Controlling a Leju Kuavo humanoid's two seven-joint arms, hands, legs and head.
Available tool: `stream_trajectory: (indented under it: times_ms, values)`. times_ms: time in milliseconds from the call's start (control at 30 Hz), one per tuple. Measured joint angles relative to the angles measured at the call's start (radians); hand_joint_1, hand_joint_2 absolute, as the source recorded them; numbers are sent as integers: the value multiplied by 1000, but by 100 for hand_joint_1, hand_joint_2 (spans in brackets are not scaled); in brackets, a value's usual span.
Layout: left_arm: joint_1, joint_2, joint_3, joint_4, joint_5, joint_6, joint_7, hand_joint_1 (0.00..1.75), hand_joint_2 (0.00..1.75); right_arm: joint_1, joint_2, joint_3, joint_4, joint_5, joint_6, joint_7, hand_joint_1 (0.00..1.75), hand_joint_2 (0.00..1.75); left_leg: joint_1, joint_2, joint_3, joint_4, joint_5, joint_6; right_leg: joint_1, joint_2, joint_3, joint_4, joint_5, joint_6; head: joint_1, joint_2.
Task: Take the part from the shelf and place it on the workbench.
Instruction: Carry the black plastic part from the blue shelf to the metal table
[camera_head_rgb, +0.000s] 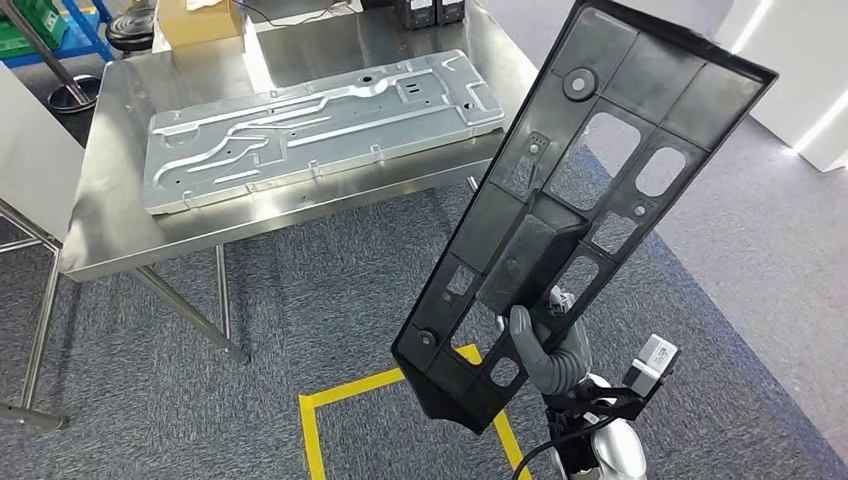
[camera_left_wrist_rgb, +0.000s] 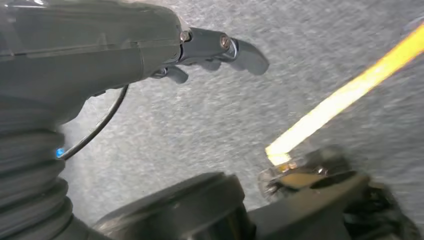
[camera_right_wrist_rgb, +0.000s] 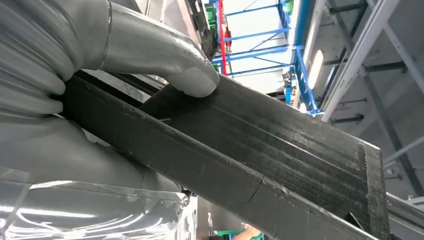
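Steel workbench (camera_head_rgb: 120, 230) already carries a stamped metal panel (camera_head_rgb: 320, 125), so we have little bare room. Our long black part (camera_head_rgb: 600, 190) is clamped low by our right hand (camera_head_rgb: 545, 350), tilted high; it could lever loose. Left hand (camera_left_wrist_rgb: 215, 50) hangs empty, fingers loosely apart.

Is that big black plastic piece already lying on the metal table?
No. The right hand holds the black part up in the air above the carpet, while the steel workbench carries a silver metal panel.

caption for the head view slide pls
Right hand holds a long black plastic panel upright near the steel workbench.
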Motion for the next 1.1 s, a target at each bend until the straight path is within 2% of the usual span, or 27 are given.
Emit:
stream_trajectory:
  times_ms: [33,67,100,167,200,233,267,333,367,400,467,500,533,600,633,667,700,733,767,800,867,900,933,967,1033,1067,1100]
  values:
    - [-3,0,0,0,0,0,-2,0,175,0,0,0,0,0,0,0,175,175,-3,0,-39,55,-6,4,6,-1,10,0,-8,-4,0,0]
    - [-7,0,0,0,1,0,-4,0,175,1,0,0,0,1,0,0,175,175,-6,0,-61,74,10,10,12,-1,21,0,-16,-7,0,0]
    - [-8,0,0,0,1,0,-4,0,175,1,0,1,0,1,0,0,175,175,-11,0,-64,52,48,19,18,1,34,0,-25,-10,0,0]
    - [-4,0,0,0,0,-1,-4,0,175,1,0,2,0,1,0,-1,175,175,-24,-1,-34,-64,144,51,26,4,63,-4,-46,-15,1,0]
    - [-1,1,0,0,-1,0,-3,0,175,1,0,2,0,1,0,-1,175,175,-32,0,-14,-117,171,67,27,6,74,-7,-55,-14,4,0]
    - [1,2,0,0,-2,1,-1,0,175,2,0,3,0,2,0,-2,175,175,-40,1,5,-157,176,82,24,7,82,-11,-61,-10,6,0]
    - [2,3,0,0,-3,2,0,0,175,3,0,3,0,2,-1,-2,175,175,-47,3,21,-179,165,92,19,7,91,-17,-64,-4,9,0]
    - [3,4,0,0,-5,4,3,0,175,4,0,5,-4,3,-2,-1,175,175,-53,1,64,-230,149,98,12,1,102,-10,-48,9,9,0]
    - [5,4,0,0,-6,4,4,0,175,5,0,6,-8,3,-3,0,175,175,-51,1,90,-256,147,96,12,-2,99,12,-29,15,10,0]
    - [6,4,0,0,-7,5,4,0,175,3,0,8,-12,3,-3,0,175,175,-45,-1,119,-280,145,95,13,-3,80,53,-7,20,10,0]
    - [10,4,0,0,-9,6,6,0,175,0,0,10,-18,1,-5,-1,175,175,-32,-1,173,-316,135,89,9,0,2,165,8,31,13,0]
    - [12,4,0,0,-10,6,6,0,175,1,-1,10,-19,1,-5,-1,175,175,-27,-2,195,-326,127,85,5,1,-47,212,-10,38,13,0]
    - [14,3,0,0,-10,6,6,0,175,3,-1,10,-18,1,-6,0,175,175,-20,-3,217,-333,116,78,0,1,-94,241,-44,45,14,0]
    - [19,3,0,0,-12,7,8,0,175,7,-2,10,-18,0,-9,1,175,175,-7,-7,260,-339,90,63,-10,-1,-159,233,-119,62,14,0]
    - [20,2,0,0,-13,7,10,0,175,8,-2,10,-19,0,-10,1,175,175,0,-9,282,-340,73,55,-16,-2,-175,200,-128,70,14,0]
    - [21,2,0,0,-13,7,12,0,175,9,-3,10,-19,0,-10,1,175,175,6,-10,302,-338,54,46,-22,-6,-183,151,-95,77,14,0]
    - [21,2,0,0,-14,7,14,0,175,10,-3,10,-18,-1,-11,0,175,175,10,-10,324,-332,31,37,-28,-14,-188,88,-14,83,17,0]
    - [21,2,0,0,-15,8,15,0,175,12,-4,10,-18,-1,-12,1,175,175,10,-10,339,-327,7,29,-32,-26,-190,41,75,82,20,0]
    - [20,3,0,0,-15,8,16,0,175,13,-5,11,-18,-1,-13,2,175,175,8,-8,353,-325,-17,21,-34,-34,-193,14,151,76,20,0]
    - [19,3,0,0,-16,8,17,0,175,14,-6,11,-19,-1,-14,2,175,175,5,-6,365,-320,-32,12,-34,-38,-196,7,193,66,20,0]
    - [15,4,-1,0,-16,8,19,0,175,13,-5,13,-25,-2,-16,3,175,175,6,-1,352,-272,-18,-1,-33,-29,-196,25,186,42,15,0]
    - [14,5,-1,0,-16,8,18,0,175,12,-5,13,-28,-3,-16,2,175,175,8,-1,327,-215,-2,-5,-33,-24,-194,25,179,32,15,0]
    - [13,5,-1,0,-16,8,18,0,175,10,-4,13,-31,-3,-16,2,175,175,10,-1,288,-149,0,-5,-30,-20,-190,25,172,23,14,0]
    - [12,5,-1,0,-16,7,18,0,175,10,-4,14,-33,-3,-16,2,175,175,10,-2,248,-85,-19,-5,-27,-16,-185,24,165,15,14,0]
    - [12,5,-1,0,-15,7,17,0,175,11,-4,14,-33,-3,-16,2,175,175,8,-2,177,-2,-110,-3,-17,-9,-175,24,153,4,13,0]
    - [12,5,0,0,-14,6,15,0,175,11,-4,14,-33,-3,-16,2,175,175,7,-2,151,12,-148,-1,-12,-5,-170,24,148,1,13,0]
    - [11,5,0,0,-13,5,13,0,175,12,-4,14,-33,-3,-15,2,175,175,4,-2,135,6,-159,4,-6,-3,-164,24,143,-2,13,0]
